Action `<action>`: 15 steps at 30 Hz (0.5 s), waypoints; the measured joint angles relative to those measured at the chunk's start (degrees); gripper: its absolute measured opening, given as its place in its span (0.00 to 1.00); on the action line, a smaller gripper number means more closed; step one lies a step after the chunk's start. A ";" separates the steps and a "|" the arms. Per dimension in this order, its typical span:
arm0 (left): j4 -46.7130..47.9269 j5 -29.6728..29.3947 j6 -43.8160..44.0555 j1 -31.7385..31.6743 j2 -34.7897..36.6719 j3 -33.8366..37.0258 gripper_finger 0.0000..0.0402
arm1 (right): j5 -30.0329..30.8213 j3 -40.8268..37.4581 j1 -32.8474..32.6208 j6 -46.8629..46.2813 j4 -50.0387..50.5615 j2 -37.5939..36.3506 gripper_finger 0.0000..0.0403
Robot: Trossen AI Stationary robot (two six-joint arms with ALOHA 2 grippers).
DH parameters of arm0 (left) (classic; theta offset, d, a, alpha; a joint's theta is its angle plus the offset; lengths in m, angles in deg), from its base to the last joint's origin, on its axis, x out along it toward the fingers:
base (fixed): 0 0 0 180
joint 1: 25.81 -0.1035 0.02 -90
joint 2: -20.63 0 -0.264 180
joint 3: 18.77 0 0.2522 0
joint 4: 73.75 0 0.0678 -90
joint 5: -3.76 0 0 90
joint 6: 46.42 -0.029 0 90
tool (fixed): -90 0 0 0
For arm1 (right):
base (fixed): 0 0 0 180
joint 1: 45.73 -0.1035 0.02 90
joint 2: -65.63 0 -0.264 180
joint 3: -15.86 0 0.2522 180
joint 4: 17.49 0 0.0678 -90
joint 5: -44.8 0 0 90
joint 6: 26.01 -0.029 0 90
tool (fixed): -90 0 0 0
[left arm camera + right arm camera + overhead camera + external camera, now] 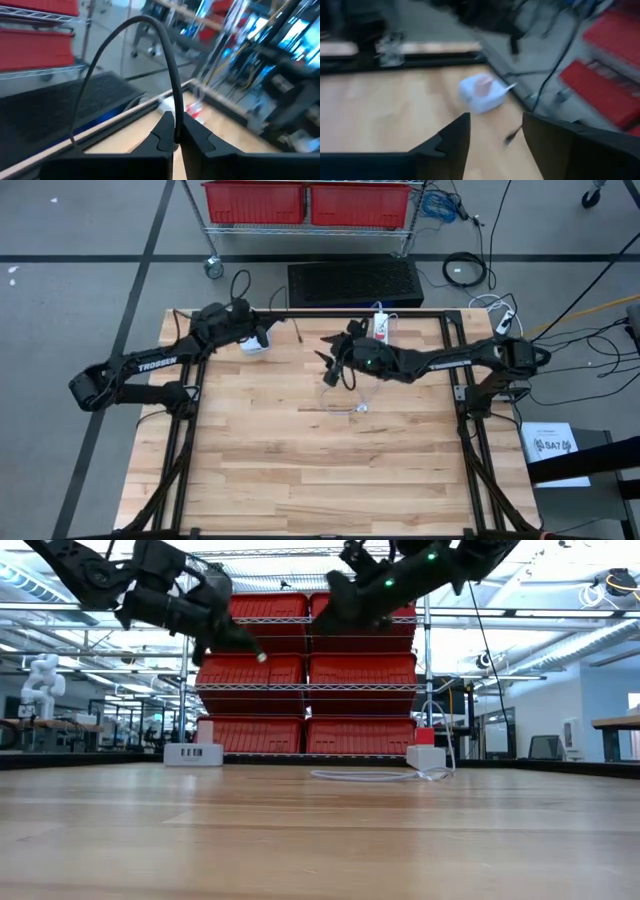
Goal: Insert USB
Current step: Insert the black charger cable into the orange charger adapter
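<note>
The white USB cable point(345, 406) lies loose on the table's middle, its long run crosswise; high above and behind it hangs the right gripper point(333, 370), fingers apart and empty (clearly the nearer arm); farther back left, the left gripper point(262, 332) hovers pinched shut beside the white charger hub point(254, 345).
</note>
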State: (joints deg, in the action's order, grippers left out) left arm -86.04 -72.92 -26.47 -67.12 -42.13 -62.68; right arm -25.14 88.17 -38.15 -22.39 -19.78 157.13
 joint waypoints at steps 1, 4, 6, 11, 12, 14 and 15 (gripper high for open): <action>-1.91 -0.89 0.94 1.12 -0.06 0.19 0.04 | 3.07 0.00 -0.78 1.31 -3.07 1.09 0.44; -6.45 -4.94 3.81 4.35 -0.10 0.88 0.04 | 11.10 0.00 -2.88 8.01 -13.01 4.45 0.45; -7.79 -8.40 5.12 6.31 -0.15 0.97 0.04 | 14.09 0.00 -3.93 13.10 -19.53 6.40 0.44; -11.10 -13.99 6.72 10.42 -0.13 1.00 0.04 | 18.37 2.83 -5.64 25.45 -28.90 12.25 0.42; -11.56 -14.86 6.77 11.18 -0.13 1.00 0.04 | 18.88 4.18 -5.80 27.87 -29.19 13.41 0.42; -13.18 -15.95 6.77 12.38 -0.15 1.00 0.04 | 19.22 7.15 -5.82 31.66 -29.06 15.85 0.42; -13.82 -15.95 6.79 12.88 -0.13 1.00 0.04 | 19.36 8.62 -5.82 33.12 -28.93 17.16 0.42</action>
State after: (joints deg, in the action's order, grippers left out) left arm -99.86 -88.88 -19.68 -54.24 -42.26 -61.68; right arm -5.77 96.78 -43.97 10.73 -48.71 174.29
